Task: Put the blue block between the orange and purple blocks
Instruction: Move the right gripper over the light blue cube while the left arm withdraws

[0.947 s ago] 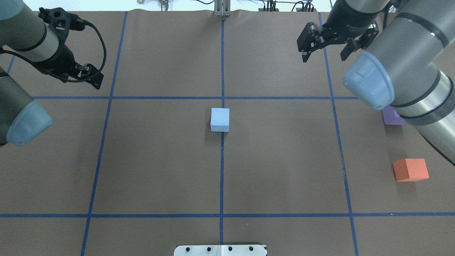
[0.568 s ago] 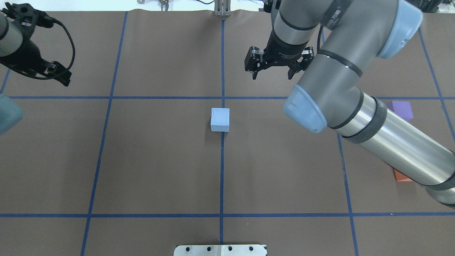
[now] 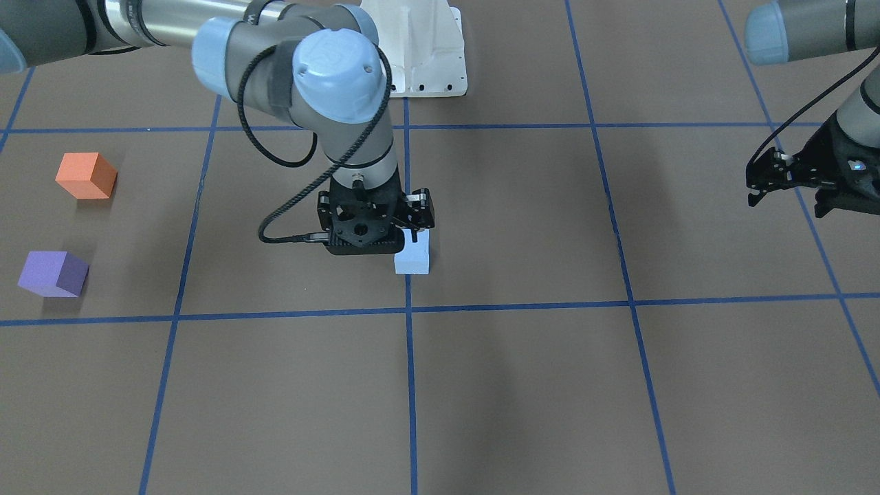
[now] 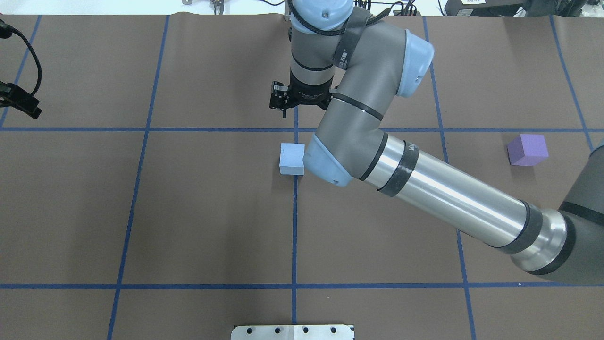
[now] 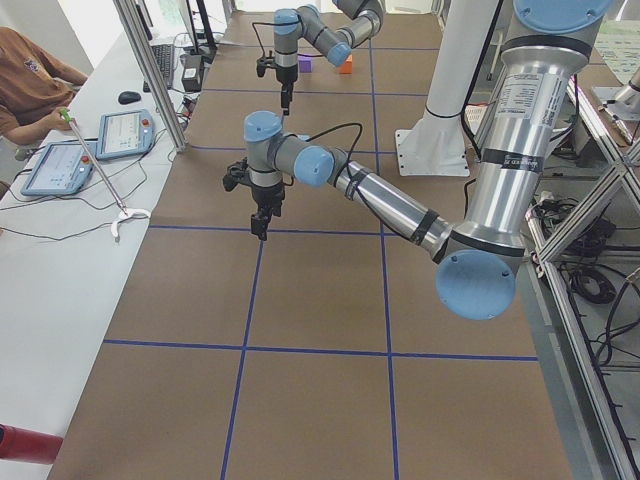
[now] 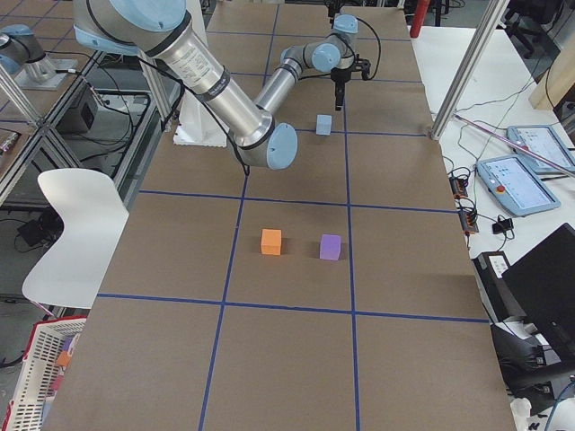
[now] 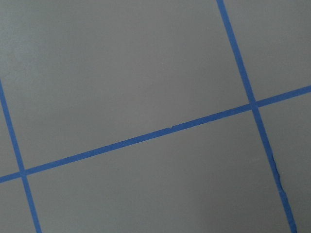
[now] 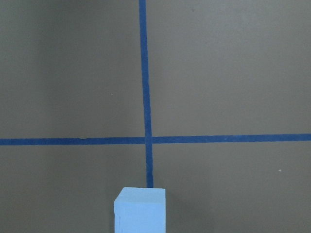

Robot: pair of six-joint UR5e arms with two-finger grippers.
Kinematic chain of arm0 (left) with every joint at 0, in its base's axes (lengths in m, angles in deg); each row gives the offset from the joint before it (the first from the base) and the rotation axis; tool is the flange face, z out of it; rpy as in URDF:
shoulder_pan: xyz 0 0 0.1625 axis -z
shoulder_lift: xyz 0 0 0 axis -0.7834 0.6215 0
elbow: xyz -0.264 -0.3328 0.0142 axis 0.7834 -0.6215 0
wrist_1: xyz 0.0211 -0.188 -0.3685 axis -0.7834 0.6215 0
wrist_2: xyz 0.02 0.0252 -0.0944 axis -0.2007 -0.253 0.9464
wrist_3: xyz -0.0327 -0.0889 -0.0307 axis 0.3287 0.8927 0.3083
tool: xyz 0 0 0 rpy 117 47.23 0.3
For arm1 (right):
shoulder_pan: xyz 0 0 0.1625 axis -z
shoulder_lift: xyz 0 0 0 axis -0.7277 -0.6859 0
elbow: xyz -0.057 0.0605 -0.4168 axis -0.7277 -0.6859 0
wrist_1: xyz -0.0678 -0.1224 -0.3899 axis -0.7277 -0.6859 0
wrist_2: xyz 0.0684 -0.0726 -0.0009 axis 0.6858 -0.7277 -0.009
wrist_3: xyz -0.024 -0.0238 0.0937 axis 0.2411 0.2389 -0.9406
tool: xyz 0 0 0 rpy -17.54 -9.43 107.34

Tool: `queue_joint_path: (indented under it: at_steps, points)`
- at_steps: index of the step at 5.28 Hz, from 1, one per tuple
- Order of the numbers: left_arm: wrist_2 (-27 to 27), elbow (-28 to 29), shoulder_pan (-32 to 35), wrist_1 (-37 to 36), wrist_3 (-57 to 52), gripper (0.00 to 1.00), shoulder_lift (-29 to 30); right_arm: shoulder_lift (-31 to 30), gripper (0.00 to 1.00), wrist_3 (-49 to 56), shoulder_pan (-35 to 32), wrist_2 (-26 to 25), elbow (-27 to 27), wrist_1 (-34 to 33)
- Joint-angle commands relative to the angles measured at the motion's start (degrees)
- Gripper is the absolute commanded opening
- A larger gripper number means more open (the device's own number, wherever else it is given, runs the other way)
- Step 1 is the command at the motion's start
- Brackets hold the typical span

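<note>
The light blue block (image 4: 291, 159) sits at the table's centre on a blue tape line; it also shows in the front view (image 3: 413, 258) and at the bottom edge of the right wrist view (image 8: 140, 211). My right gripper (image 4: 302, 105) is open and empty, hovering above the table just beyond the block, apart from it (image 3: 375, 237). The purple block (image 4: 527, 149) and the orange block (image 3: 85, 175) stand side by side at the robot's far right, with a gap between them. The right arm hides the orange block in the overhead view. My left gripper (image 3: 787, 204) is open and empty at the far left.
Blue tape lines (image 4: 141, 129) divide the brown table into squares. A white metal base plate (image 4: 292, 332) lies at the near edge. The long right arm (image 4: 448, 193) stretches across the right half of the table. Operators' tablets (image 5: 90, 150) lie on a side desk.
My right arm has swung from the far right corner leftward to the centre, beside the blue block. My left arm has pulled back toward the left edge. The blocks have not moved.
</note>
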Motion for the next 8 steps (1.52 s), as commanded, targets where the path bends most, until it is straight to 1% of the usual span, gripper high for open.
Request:
queue_joint_path:
  at_steps: [1,2,3,7,8]
  points:
    - [0.0,0.0,0.2,0.0,-0.4,1.00,-0.2,0.8,0.99,-0.7,3.4,-1.3,-5.7,3.7]
    - [0.1,0.0,0.2,0.0,-0.4,1.00,-0.2,0.8,0.99,-0.4,5.1,-3.5,-7.5,3.8]
    - [0.1,0.0,0.2,0.1,-0.4,1.00,-0.2,0.8,0.99,-0.3,6.0,-3.9,-8.5,3.8]
    - [0.1,0.2,0.1,0.1,-0.1,1.00,-0.3,1.2,0.99,-0.3,6.9,-5.6,-11.9,9.7]
    - [0.1,0.2,0.1,0.1,0.1,1.00,-0.3,1.6,0.99,0.0,7.5,-7.5,-13.0,10.0]
